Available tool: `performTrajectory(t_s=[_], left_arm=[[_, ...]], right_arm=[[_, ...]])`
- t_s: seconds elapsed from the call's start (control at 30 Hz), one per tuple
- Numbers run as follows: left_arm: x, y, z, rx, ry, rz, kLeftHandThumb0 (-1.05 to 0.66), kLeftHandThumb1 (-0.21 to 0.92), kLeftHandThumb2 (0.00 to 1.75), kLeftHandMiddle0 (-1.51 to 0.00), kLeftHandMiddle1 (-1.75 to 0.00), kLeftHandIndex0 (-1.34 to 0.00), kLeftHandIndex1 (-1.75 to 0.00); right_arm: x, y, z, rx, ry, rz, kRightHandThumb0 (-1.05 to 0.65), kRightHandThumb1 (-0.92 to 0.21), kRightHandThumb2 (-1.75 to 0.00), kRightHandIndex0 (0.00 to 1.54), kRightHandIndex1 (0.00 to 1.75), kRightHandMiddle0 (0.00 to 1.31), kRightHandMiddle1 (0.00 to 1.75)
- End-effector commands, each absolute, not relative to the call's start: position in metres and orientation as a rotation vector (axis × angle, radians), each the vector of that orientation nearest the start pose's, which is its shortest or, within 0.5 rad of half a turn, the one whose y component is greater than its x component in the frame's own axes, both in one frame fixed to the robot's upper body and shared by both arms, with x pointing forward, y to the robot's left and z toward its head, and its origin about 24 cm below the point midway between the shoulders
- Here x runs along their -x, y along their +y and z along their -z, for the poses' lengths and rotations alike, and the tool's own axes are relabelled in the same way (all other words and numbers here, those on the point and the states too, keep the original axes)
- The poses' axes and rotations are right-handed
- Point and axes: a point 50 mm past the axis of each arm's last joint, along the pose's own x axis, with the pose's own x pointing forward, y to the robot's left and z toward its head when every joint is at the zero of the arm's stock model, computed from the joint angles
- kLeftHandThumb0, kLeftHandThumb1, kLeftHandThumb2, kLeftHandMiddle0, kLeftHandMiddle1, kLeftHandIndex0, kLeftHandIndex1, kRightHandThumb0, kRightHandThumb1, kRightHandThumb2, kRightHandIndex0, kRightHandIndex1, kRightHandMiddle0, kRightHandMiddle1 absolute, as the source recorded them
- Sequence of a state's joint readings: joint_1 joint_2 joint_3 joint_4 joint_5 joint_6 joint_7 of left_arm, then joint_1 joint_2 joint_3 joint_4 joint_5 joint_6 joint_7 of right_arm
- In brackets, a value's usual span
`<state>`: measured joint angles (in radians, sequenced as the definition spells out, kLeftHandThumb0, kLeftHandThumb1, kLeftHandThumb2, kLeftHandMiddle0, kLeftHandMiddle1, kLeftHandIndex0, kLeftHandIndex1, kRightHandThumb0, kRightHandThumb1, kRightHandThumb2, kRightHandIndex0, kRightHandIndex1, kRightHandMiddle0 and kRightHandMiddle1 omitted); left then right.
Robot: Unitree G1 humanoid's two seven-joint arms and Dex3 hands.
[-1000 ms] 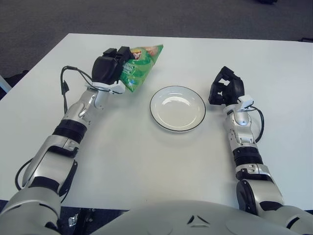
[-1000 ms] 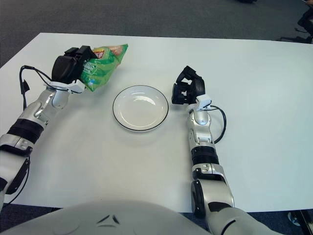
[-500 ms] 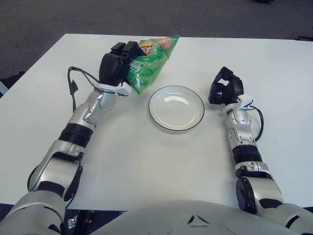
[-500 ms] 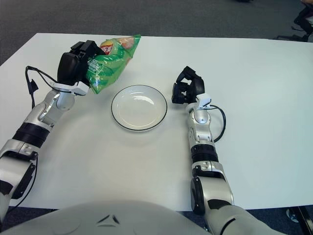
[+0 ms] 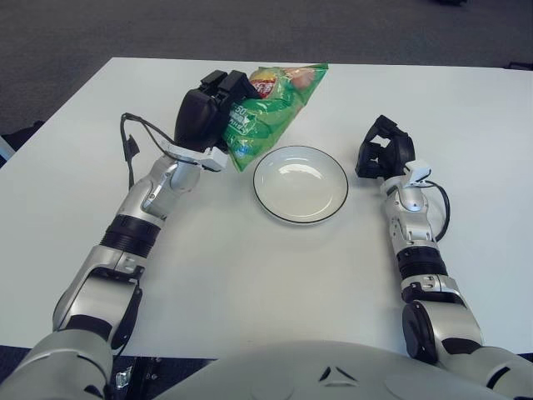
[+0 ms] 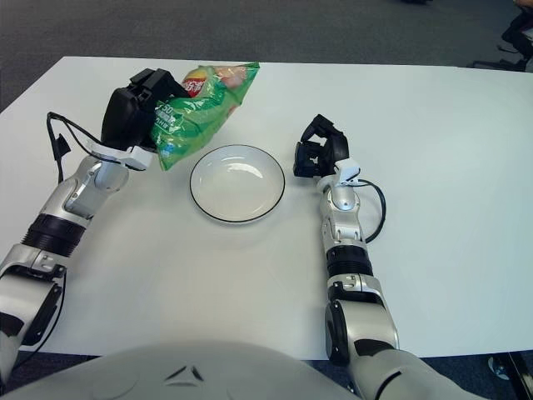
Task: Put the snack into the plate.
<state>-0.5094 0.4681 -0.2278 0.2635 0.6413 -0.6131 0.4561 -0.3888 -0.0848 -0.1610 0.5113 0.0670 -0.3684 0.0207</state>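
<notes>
Snack: green bag (image 5: 271, 108), held clear of the bench and tilted, its far corner pointing up and away; it sits just to the left of the plate, with its lower tip near the plate's left rim but not yet over the bowl.
Plate: white, dark-rimmed dish (image 5: 268, 194), empty, resting flat on the bench near its middle; every other place below is given relative to it.
Left robot hand: black hand (image 5: 208, 112) left of the plate and raised above the bench, fingers curled tight around the bag's near end, so the bag hangs out toward the plate.
Right robot hand: black hand (image 5: 382, 150) just right of the plate, resting idle on the bench, fingers curled in and holding nothing.
Bench: white top (image 5: 250, 275) carrying the plate and lying beneath both forearms.
Step in hand (judged): carrying the bag sideways toward the plate, release not yet due.
Risk, early release: letting go here would likely drop the bag on the rim or on the bench left of the plate.
Risk, plate shift: a low carry could let the bag's tip nudge the rim and slide the light dish.
Risk, overhang: the bag looks about as long as the plate is wide, so an off-centre drop may leave it tipping off one side.
</notes>
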Motion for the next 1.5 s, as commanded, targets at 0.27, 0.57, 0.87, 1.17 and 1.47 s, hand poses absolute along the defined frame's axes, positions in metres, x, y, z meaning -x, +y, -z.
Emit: performTrajectory(t_s=[0.27,0.57,0.87,1.17,1.47], left_arm=[[-0.285,0.110,-0.166,-0.915,-1.087,0.237,0.00,0.01,1.65,-0.86,-1.68,-0.61,-1.75],[-0.280,0.102,-0.165,-0.959,-1.115,0.361,0.00,0.02,1.64,-0.86,-1.68,-0.61,-1.75],[-0.278,0.094,-0.158,-0.997,-1.128,0.450,0.00,0.02,1.64,-0.86,-1.67,-0.61,-1.75],[-0.279,0.089,-0.152,-1.006,-1.110,0.507,0.00,0.03,1.62,-0.85,-1.67,-0.59,-1.75],[-0.281,0.086,-0.146,-1.107,-1.074,0.579,0.00,0.08,1.58,-0.82,-1.68,-0.56,-1.75]], right_arm=[[-0.298,-0.187,-0.024,-0.029,-0.072,0.110,-0.54,-0.18,-1.49,1.33,1.75,0.73,1.75],[-0.298,-0.186,-0.024,-0.029,-0.078,0.107,-0.54,-0.18,-1.48,1.33,1.75,0.73,1.75],[-0.298,-0.185,-0.025,-0.033,-0.082,0.107,-0.54,-0.18,-1.48,1.33,1.75,0.73,1.75],[-0.298,-0.185,-0.025,-0.037,-0.081,0.102,-0.53,-0.18,-1.48,1.33,1.75,0.72,1.75],[-0.297,-0.184,-0.026,-0.039,-0.078,0.103,-0.53,-0.18,-1.48,1.33,1.75,0.72,1.75]])
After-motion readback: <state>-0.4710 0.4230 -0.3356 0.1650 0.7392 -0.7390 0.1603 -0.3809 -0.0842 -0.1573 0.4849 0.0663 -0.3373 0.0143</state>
